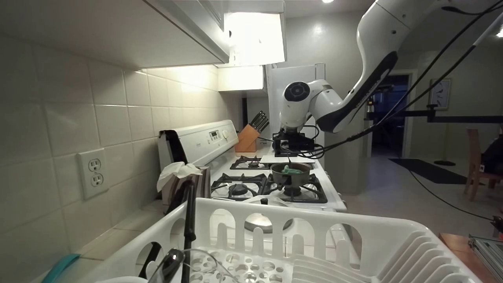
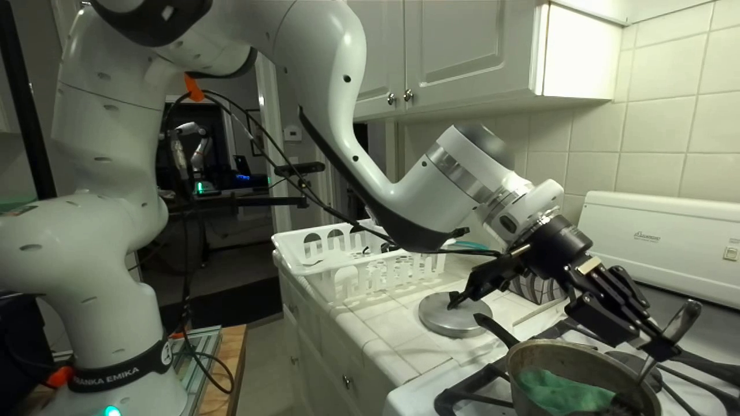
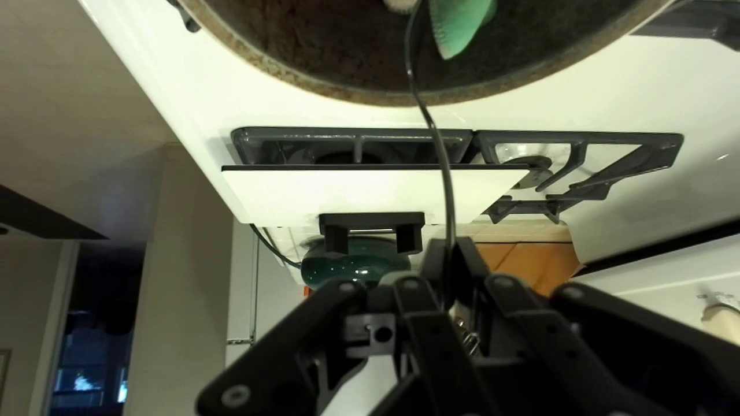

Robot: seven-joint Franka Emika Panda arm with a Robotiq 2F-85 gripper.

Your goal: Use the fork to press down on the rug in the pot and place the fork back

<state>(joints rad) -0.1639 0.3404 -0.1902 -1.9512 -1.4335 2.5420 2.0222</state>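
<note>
The pot sits on a black grate near the front edge of the white stove. It is small and round, and its metal is a dull gray-brown. The inside looks dark and blotchy, and the rim is rough and brown (the wrist view shows this best). Its black handle sticks out and tips up. A green rag lies bunched up in the pot, all soft and wrinkly.

The black gripper has its two fingers pinched almost together, with the thin, shiny fork held between them. The fork leans. Its top end pokes up past the fingers, and its lower part goes down inside the pot. The tip is hard to make out, so I can't tell if it touches the rag.

A round metal lid lies on the tile counter, between the stove and a white dish rack.
</note>
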